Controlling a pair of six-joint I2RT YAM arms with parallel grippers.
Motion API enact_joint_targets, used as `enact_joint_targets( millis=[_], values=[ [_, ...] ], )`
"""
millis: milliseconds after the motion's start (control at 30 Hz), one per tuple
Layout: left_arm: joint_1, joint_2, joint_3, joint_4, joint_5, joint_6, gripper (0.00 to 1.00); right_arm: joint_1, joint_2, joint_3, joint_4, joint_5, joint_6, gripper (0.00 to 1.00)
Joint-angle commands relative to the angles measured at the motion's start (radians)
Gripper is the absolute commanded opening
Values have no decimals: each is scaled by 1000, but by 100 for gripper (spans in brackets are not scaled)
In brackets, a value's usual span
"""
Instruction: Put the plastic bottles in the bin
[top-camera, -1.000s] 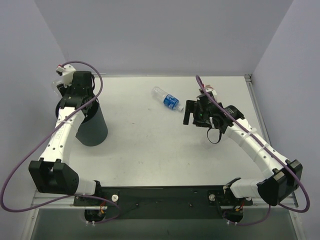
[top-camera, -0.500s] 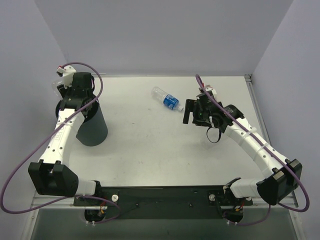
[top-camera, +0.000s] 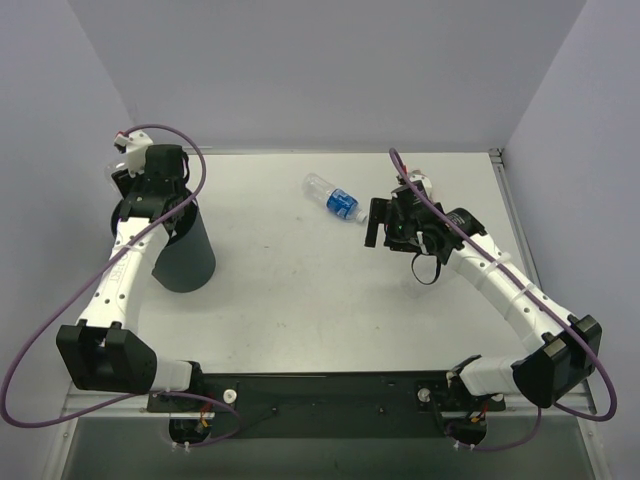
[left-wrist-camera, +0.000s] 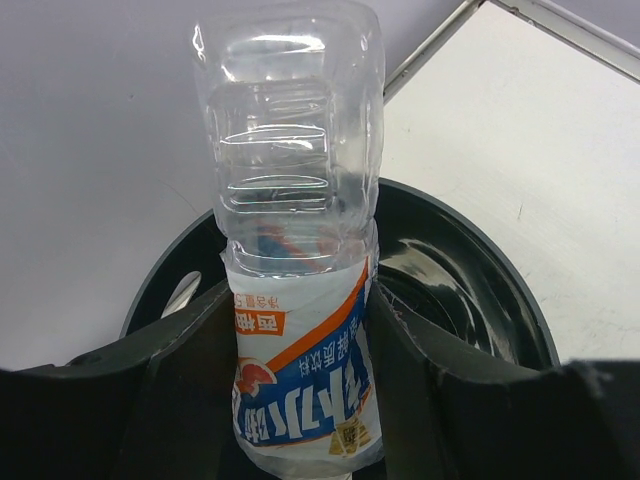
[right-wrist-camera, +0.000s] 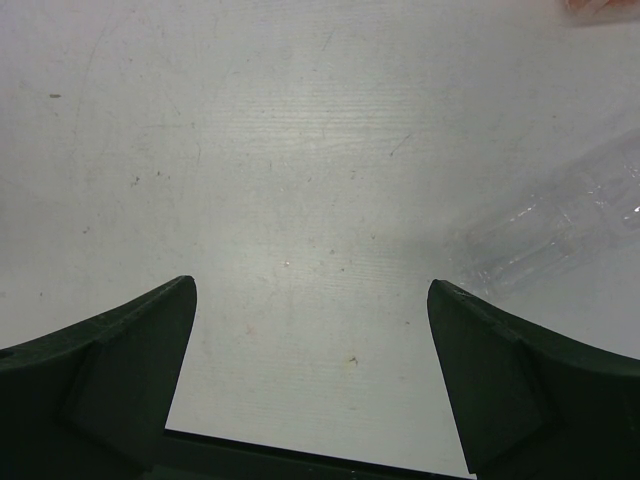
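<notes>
The left end effector (left-wrist-camera: 297, 312) stays over the bin (left-wrist-camera: 470, 290), a labelled bottle (left-wrist-camera: 290, 200) upright between its fingers; gripping or letting go, I cannot tell. The right end effector (right-wrist-camera: 310, 290), spread wide and empty, has edged toward the blue-labelled bottle (top-camera: 332, 197) lying on the bench (top-camera: 300, 290), probably its next pick.

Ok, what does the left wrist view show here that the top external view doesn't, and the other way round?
Only the left wrist view: a clear labelled bottle, printed in white, blue and orange, between the fingers of the left gripper, over the bin and its open mouth, with the dark inside visible.

Only the top external view: a blue-labelled bottle lying on the table, the open right gripper close to it, and both arms whole.

Both: the dark bin, which the top external view places at the table's left side.
</notes>
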Motion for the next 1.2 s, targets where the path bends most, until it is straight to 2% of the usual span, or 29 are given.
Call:
enact_joint_targets(
  millis=[0,267,533,667,833,967,1000,1167],
  values=[
    [1,-27,14,31,11,-5,62,0,-3,29,9,22,-2,95],
    [1,-56,-17,31,19,-4,73,0,17,47,10,4,0,94],
    [-13,-70,3,29,60,28,76,-2,11,44,10,10,3,94],
    [-57,-58,56,9,97,57,76,-2,5,50,3,30,15,94],
    [-169,-21,141,-18,84,114,77,-12,-12,71,-53,102,49,94],
    [-238,8,211,-61,128,125,77,-109,-25,67,-120,120,96,93],
    [-255,22,237,-69,140,126,77,-173,-26,62,-138,113,102,92],
    [-336,56,276,-118,243,119,77,-316,-49,23,-178,105,130,91]
  ],
)
